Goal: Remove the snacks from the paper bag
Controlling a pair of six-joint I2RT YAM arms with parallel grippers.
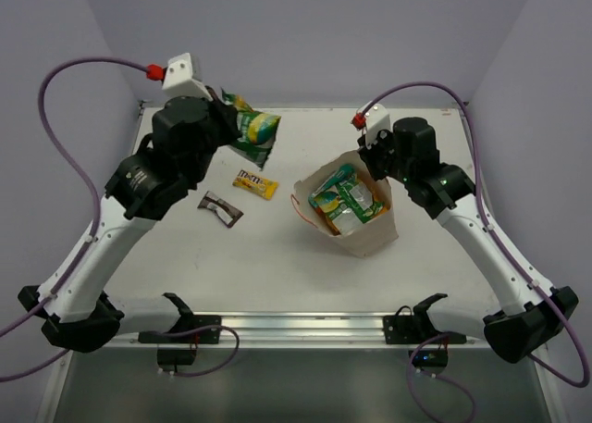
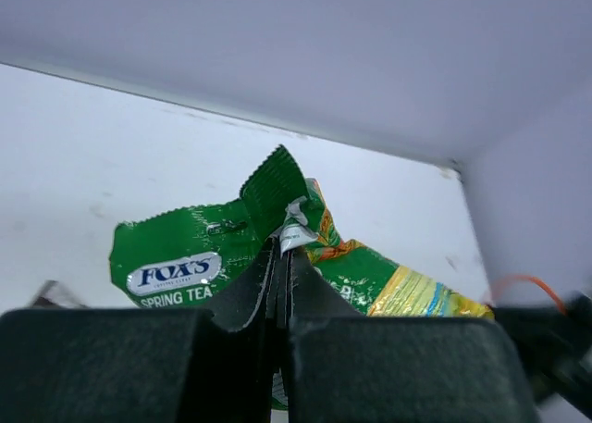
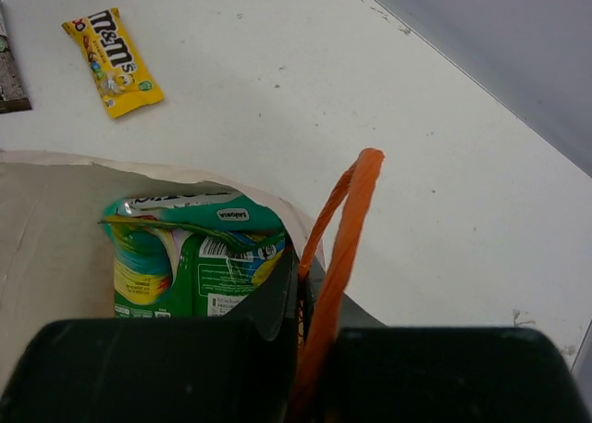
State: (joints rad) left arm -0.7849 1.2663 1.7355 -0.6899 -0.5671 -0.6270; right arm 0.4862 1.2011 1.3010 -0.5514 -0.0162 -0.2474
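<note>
While the bag (image 1: 368, 236) stands open with pouches (image 1: 347, 197) inside, your right gripper (image 3: 302, 289) clamps its far rim. Your left gripper (image 2: 280, 256) pinches a green pouch (image 2: 180, 256) near the far edge of the table (image 1: 277, 275); a yellow bar (image 1: 255, 182) and a brown bar (image 1: 221, 208) lie between, with open room around them.

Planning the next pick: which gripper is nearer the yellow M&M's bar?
Left. The left gripper, shut on a green pouch, hangs just beyond the M&M's bar; the right gripper holds the bag rim farther right.
</note>
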